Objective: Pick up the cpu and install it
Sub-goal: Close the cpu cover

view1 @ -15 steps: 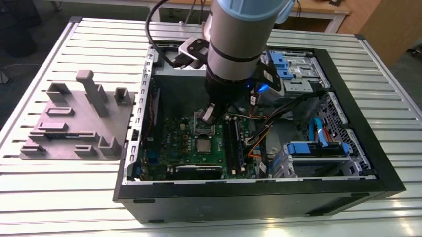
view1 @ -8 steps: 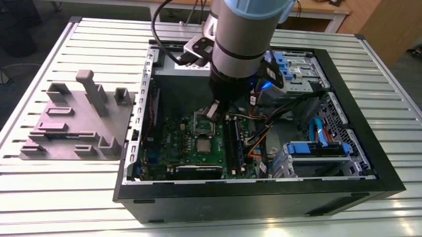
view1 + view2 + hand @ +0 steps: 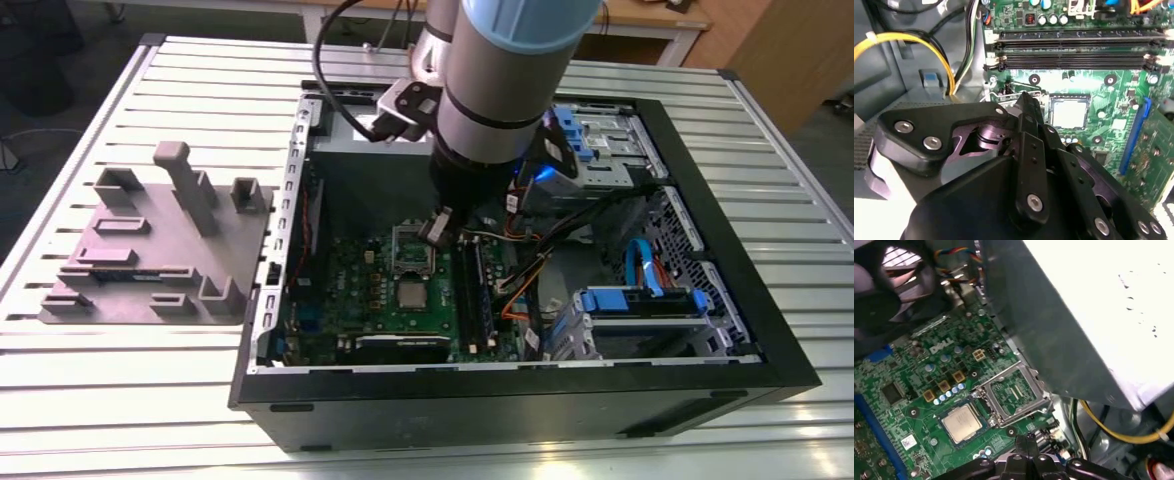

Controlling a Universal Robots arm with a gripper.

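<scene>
Claw hovering inside the open computer case
The claw [image 3: 1025,442] looks pinched shut and empty above the green board [image 3: 919,390]; the cpu [image 3: 961,422] lies flat in its socket beside the raised metal frame [image 3: 1014,395]

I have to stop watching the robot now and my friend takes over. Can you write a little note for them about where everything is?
Pincer: shut, holding nothing, low over the motherboard inside the computer case, close to the socket frame.
Cpu: lying flat in its socket, apart from the pincer.
Socket frame: flipped open beside the cpu, not over it.
Done: the cpu looks placed in the socket.
Left: the frame is not closed over the cpu. Whether the cpu is fully seated cannot be told.
</scene>
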